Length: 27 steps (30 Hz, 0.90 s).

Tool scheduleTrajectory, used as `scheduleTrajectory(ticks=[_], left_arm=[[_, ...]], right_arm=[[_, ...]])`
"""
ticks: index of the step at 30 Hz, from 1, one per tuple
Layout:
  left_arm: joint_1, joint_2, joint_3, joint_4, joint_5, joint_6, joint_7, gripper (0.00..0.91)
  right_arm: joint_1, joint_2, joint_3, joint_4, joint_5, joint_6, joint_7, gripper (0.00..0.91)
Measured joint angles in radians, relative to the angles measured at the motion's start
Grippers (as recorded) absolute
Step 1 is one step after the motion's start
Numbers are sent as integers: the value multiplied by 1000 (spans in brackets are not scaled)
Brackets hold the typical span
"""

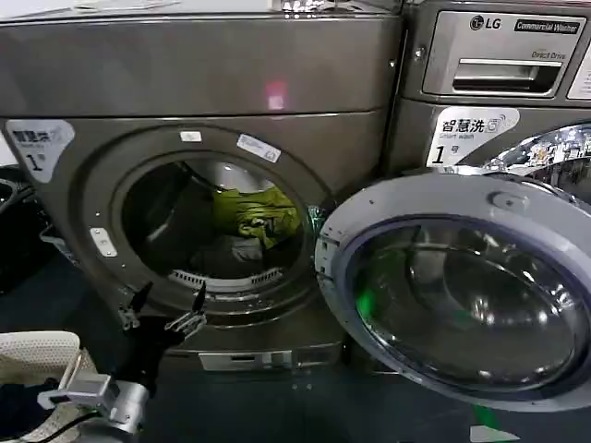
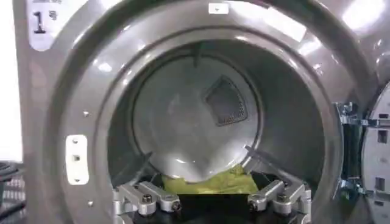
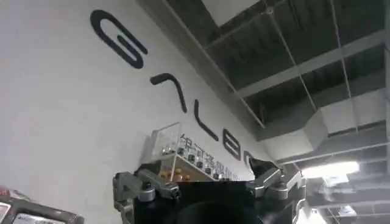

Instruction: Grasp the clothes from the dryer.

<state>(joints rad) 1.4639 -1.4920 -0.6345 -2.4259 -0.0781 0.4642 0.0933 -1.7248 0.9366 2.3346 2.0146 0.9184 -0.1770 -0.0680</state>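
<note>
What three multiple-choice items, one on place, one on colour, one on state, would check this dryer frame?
1. Where is the left gripper?
A. deep inside the drum
B. in front of the dryer, below its opening
C. on the door glass

2. What colour are the clothes most visible in the drum?
A. red
B. lime yellow-green
C. navy

3. How is the dryer door?
A. swung open
B. latched shut
C. removed

Key: 1 B, the fingers stand apart at the porthole's lower rim; 2 B, yellow-green fabric lies in the drum; 3 A, the door hangs open beside the porthole.
</note>
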Motion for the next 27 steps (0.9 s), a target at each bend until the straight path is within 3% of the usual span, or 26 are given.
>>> scheduleTrajectory(ticks=[11, 27], left_arm=[[-85, 39, 11, 73, -47, -12, -5, 907], [-435, 108, 74, 410, -129, -35, -45, 907]], right_arm=[[-30, 8, 35, 18, 12, -18, 27, 907], [-91, 8, 131, 30, 24, -57, 45, 907]])
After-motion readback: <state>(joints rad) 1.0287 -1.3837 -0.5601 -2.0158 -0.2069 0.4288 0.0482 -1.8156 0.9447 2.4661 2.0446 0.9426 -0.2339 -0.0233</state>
